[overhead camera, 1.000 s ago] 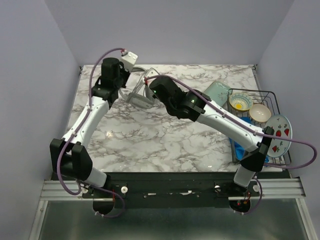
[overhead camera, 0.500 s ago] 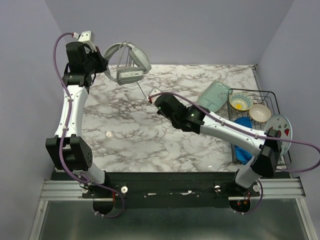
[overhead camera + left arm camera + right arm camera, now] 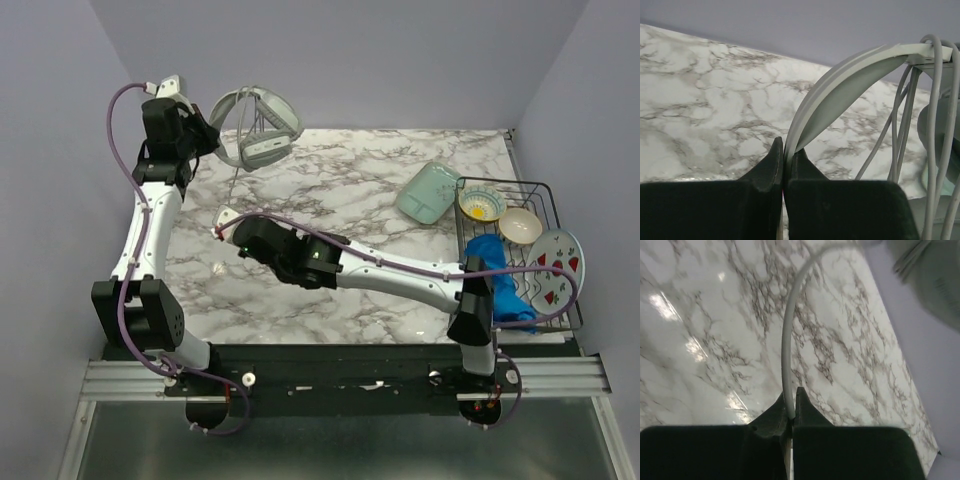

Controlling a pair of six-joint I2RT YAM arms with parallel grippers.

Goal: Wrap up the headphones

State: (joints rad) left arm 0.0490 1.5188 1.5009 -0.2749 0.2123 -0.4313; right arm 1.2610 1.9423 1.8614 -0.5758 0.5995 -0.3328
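Upper left of the frame, the left fingers (image 3: 767, 167) pinch the headband (image 3: 840, 80) of the headphones (image 3: 265, 150), held above the counter (image 3: 360, 200). Centre left, the right fingers (image 3: 807, 415) clamp their cable (image 3: 785, 350). Pulling farther could yank the headband free.

white marble table (image 3: 380, 200), grey veins. pale green dish (image 3: 428, 192) lay on it toward the far right, set askew, just beside a black wire rack (image 3: 505, 181) standing at the right edge.
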